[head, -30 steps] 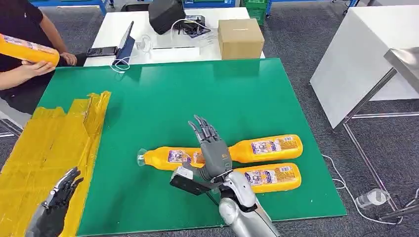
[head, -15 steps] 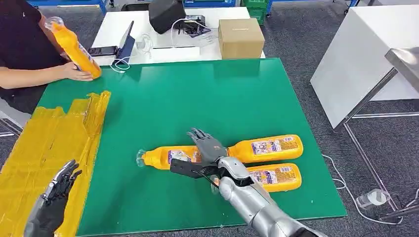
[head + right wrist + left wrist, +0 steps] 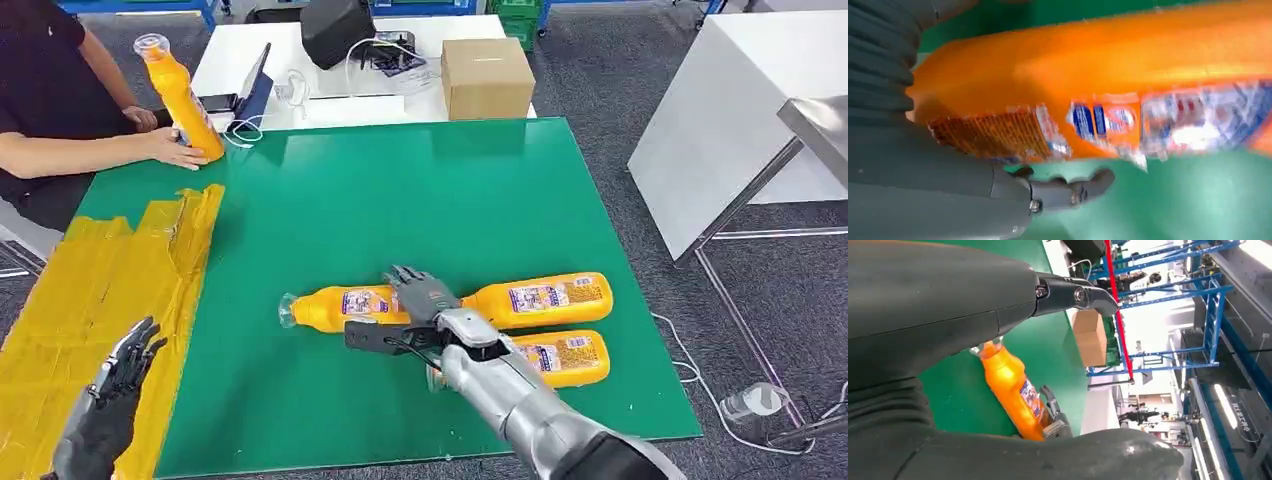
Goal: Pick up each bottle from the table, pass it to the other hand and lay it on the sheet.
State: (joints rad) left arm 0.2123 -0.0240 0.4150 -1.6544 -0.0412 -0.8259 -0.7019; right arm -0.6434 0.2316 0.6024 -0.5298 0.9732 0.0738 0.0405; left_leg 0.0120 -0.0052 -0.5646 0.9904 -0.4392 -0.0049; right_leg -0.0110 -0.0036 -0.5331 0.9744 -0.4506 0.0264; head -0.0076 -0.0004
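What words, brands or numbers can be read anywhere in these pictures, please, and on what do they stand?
None can be read.
Bottle labels: printed, too small in the head view.
Label on the bottle at the right hand: blurred.
Cardboard box: faint print, too small.

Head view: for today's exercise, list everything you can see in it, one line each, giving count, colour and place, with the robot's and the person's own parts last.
Bottles lying on the mat: three, orange, on the near half of the mat.
Upright bottle: one, orange, at the mat's far left corner, under the person's hand.
Mat: one, green, covering the table.
Sheet: one, yellow, crumpled, over the mat's left edge.
Cardboard box: one, brown, on the white table behind.
Person's hand: one, touching the upright bottle's base.
Left hand: one, dark, fingers spread over the sheet.
Right hand: one, grey, on the leftmost lying bottle; whether it grips is unclear.
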